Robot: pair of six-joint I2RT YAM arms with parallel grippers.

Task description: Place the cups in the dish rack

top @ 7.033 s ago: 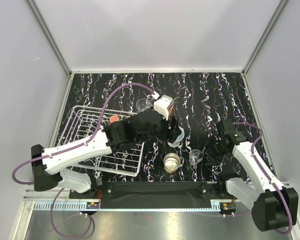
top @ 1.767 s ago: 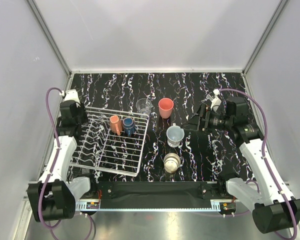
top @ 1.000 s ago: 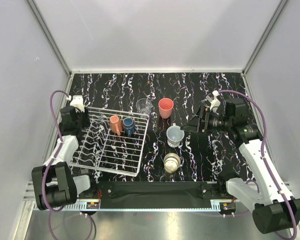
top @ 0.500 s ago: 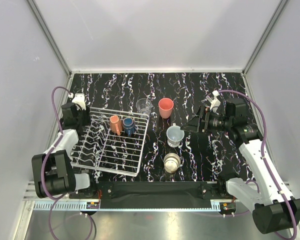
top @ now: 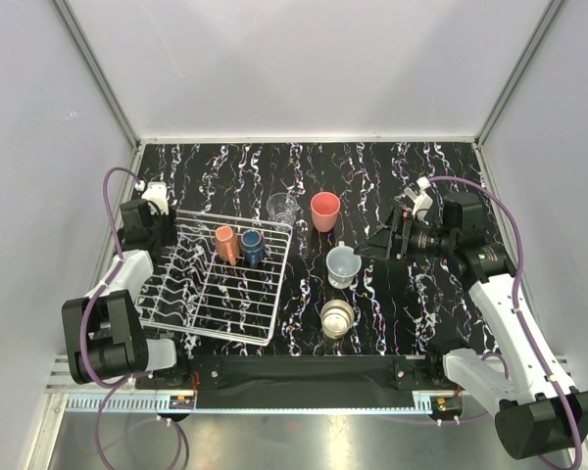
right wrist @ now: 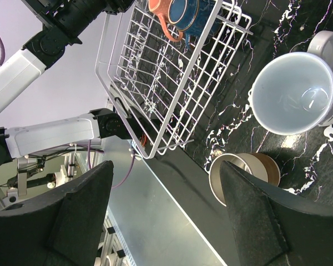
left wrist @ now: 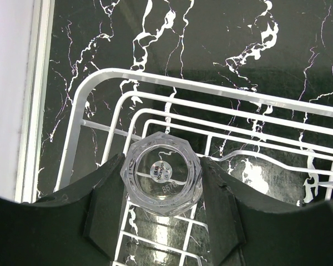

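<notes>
Left gripper (left wrist: 162,166) clamped on a faceted clear glass (left wrist: 162,191) above the dish rack (left wrist: 211,88) corner; right gripper (right wrist: 165,166) spread wide, holding nothing.
Top view: that glass is hidden by the arm at the rack's far-left corner; salmon mug (top: 225,243) and dark blue cup (top: 252,247) sit racked, with a second glass (top: 282,208) just outside the far rim. Left wrist: the round sticker (left wrist: 162,170) on the glass base carries print too small to read. Right wrist: pale mug (right wrist: 297,100) and beige cup (right wrist: 241,174) stand on the table (right wrist: 305,160); the top edge cuts off the racked cups.
</notes>
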